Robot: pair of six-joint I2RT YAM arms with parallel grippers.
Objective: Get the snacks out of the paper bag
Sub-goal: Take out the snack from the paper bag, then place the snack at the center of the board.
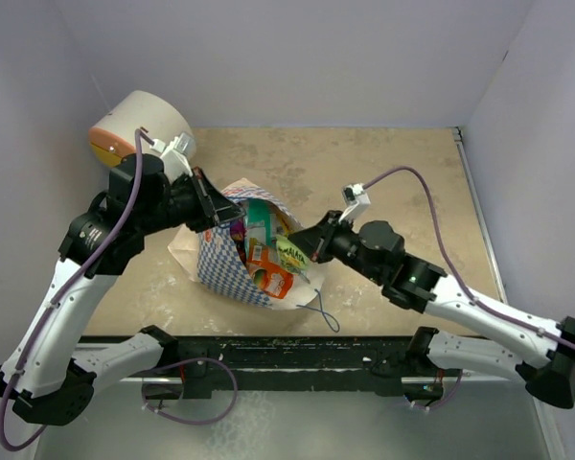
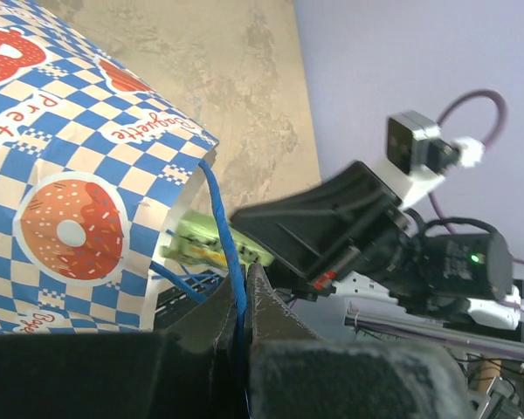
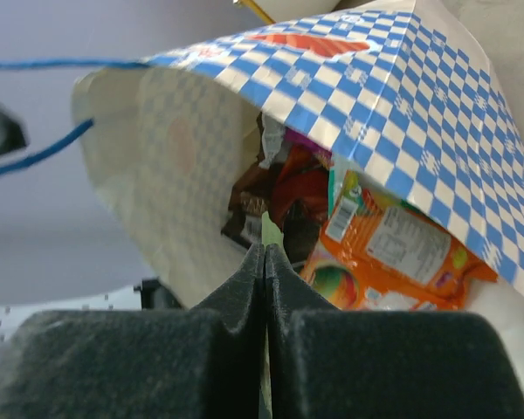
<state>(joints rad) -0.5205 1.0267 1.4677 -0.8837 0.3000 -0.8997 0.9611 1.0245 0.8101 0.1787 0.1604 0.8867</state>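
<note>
The paper bag (image 1: 225, 264) lies on its side at mid-table with its mouth facing right. Several snacks fill the mouth: an orange packet (image 1: 268, 273), a light-green packet (image 1: 289, 254) and a green bag (image 1: 259, 218). My left gripper (image 1: 214, 213) is shut on the bag's blue cord handle (image 2: 230, 253) and holds the upper rim up. My right gripper (image 1: 305, 247) is at the mouth, shut on the thin edge of the light-green packet (image 3: 270, 231). The right wrist view shows the orange packet (image 3: 393, 253) and a red packet (image 3: 301, 188) inside the bag (image 3: 402, 96).
A big cream cylinder with an orange end (image 1: 139, 129) lies at the back left, behind my left arm. The bag's second blue cord handle (image 1: 326, 316) trails on the table near the front edge. Walls close in the table at left, back and right.
</note>
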